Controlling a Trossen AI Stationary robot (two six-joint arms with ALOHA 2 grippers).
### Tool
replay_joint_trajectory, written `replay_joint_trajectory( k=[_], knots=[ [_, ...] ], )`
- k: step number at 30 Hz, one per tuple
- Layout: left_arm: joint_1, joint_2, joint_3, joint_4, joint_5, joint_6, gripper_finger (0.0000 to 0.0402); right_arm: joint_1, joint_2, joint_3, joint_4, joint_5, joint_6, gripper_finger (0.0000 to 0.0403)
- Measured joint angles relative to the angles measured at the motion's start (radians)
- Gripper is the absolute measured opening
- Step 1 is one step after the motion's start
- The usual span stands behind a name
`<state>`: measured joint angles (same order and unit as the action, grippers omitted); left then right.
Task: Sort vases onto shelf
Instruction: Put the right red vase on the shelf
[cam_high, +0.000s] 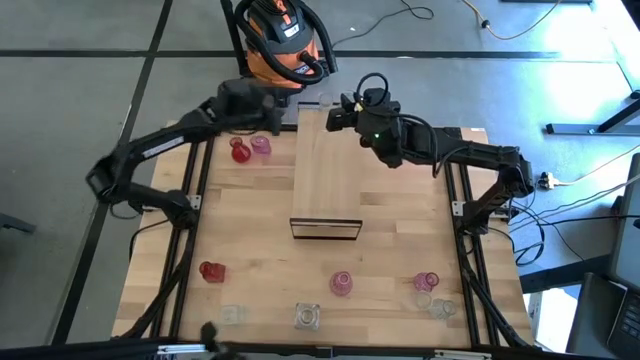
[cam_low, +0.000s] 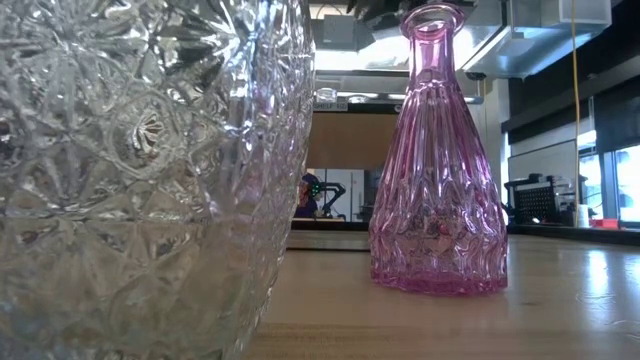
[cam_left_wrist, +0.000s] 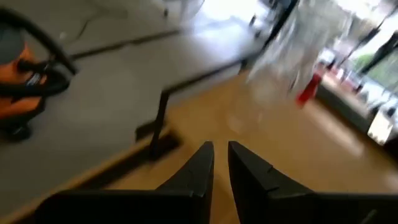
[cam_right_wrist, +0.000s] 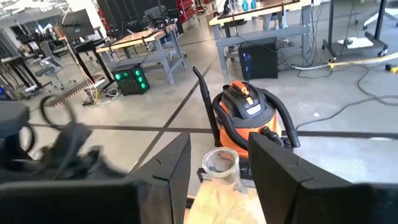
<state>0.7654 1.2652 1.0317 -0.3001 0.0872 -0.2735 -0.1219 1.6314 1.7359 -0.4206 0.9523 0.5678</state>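
Note:
The shelf (cam_high: 325, 180) is a long light-wood plank in the middle of the table. A clear vase (cam_right_wrist: 221, 165) stands on its far end. My right gripper (cam_high: 335, 118) hovers open just short of that vase (cam_right_wrist: 214, 180), with its fingers apart and touching nothing. My left gripper (cam_high: 273, 118) is shut and empty, above the table just left of the shelf's far end (cam_left_wrist: 221, 158). A red vase (cam_high: 240, 152) and a pink vase (cam_high: 261, 147) stand on the table beside the shelf's left side. Several more vases stand along the near edge, among them a pink one (cam_low: 438, 170) and a clear one (cam_low: 150, 170).
Along the near edge stand a red vase (cam_high: 212, 271), clear vases (cam_high: 232, 314) (cam_high: 307, 316) (cam_high: 440, 305) and pink vases (cam_high: 341, 283) (cam_high: 426, 282). An orange shop vacuum (cam_high: 285, 40) stands on the floor beyond the far edge. Most of the shelf top is bare wood.

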Motion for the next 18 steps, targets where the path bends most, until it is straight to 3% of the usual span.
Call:
replay_joint_trajectory(
  k=[7, 10, 12, 14, 18],
  knots=[
    [-0.007, -0.189, 0.000, -0.546, 0.141, 0.112, 0.0041, -0.019, -0.002, 0.000, 0.001, -0.014, -0.055, 0.0144],
    [-0.028, -0.267, 0.000, -0.690, -0.013, 0.124, 0.0041, -0.034, -0.002, 0.000, 0.000, -0.046, -0.057, 0.0144],
    [-0.033, -0.302, 0.000, -0.714, -0.178, 0.125, 0.0041, -0.048, -0.002, 0.000, 0.000, -0.081, -0.057, 0.0144],
    [-0.020, -0.308, 0.000, -0.692, -0.239, 0.126, 0.0041, -0.060, -0.002, 0.000, 0.002, -0.117, -0.057, 0.0144],
    [0.087, -0.238, 0.000, -0.673, -0.050, 0.187, 0.0041, -0.071, -0.002, 0.000, 0.005, -0.174, -0.054, 0.0144]
  ],
)
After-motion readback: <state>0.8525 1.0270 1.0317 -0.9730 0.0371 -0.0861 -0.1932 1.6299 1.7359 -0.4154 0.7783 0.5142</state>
